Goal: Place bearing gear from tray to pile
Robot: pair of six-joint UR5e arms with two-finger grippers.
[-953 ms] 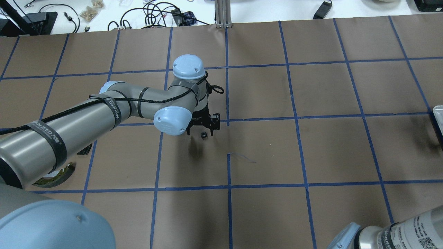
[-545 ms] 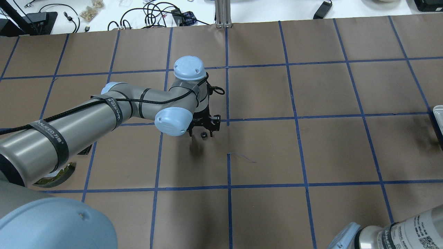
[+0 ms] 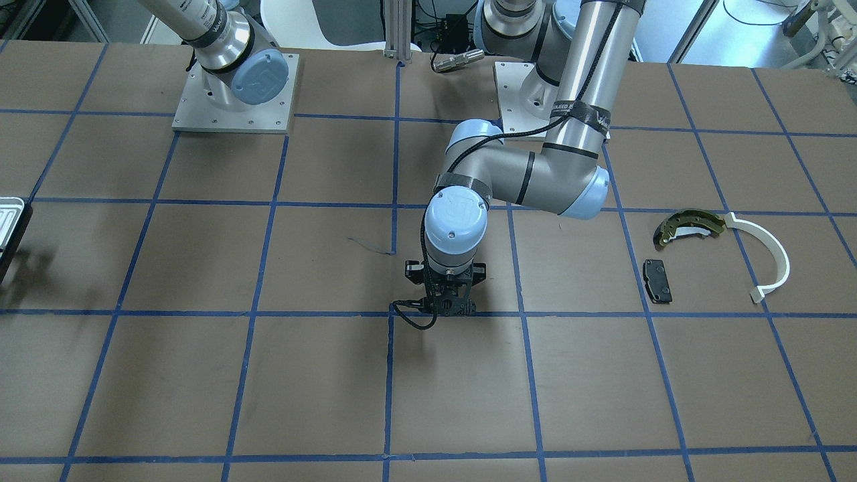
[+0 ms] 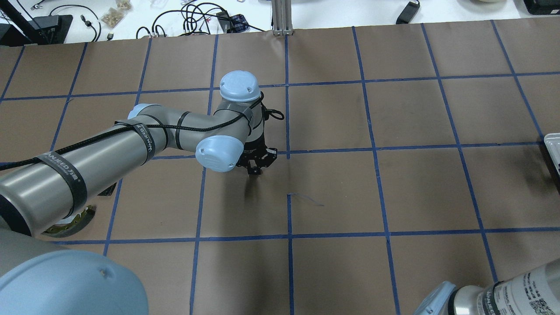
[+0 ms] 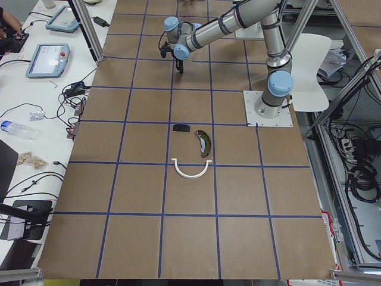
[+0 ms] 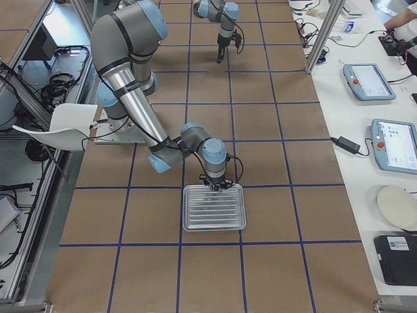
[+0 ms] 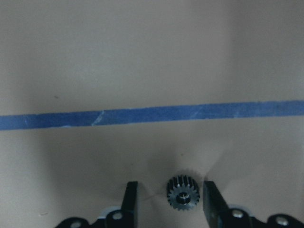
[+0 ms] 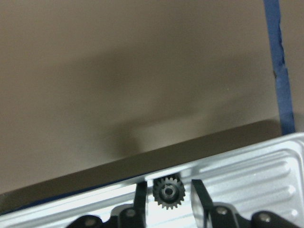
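Drew the left claw (image 4: 255, 169) in around the bearing gear (image 7: 183, 193) since a second ago, from widely spread to about twice as wide as the part. Kept the gear on the same patch of worktop (image 3: 201, 375).

Saw from the left wrist the gear lying flat on the brown paper between the fingers (image 7: 130, 202). Had one finger just beside its teeth and a gap about as wide as the gear at the other, so not yet pinching. Stood well apart from the tray (image 6: 215, 215), out toward the middle of the worktop, roughly between the tray and the pile (image 5: 205, 143).

Counted in the pile, farther from the tray than the left claw, an olive-gold brake shoe (image 3: 689, 226), a white arc (image 3: 770, 258) just beside one end of it, and a black pad (image 3: 657, 280) near both, all flat on the worktop.

Held the right claw (image 8: 168, 184) at the tray's rim, fingers slightly spread on either side of a second gear (image 8: 167, 193). Showed a thin gap on each flank, so no pinch there either.
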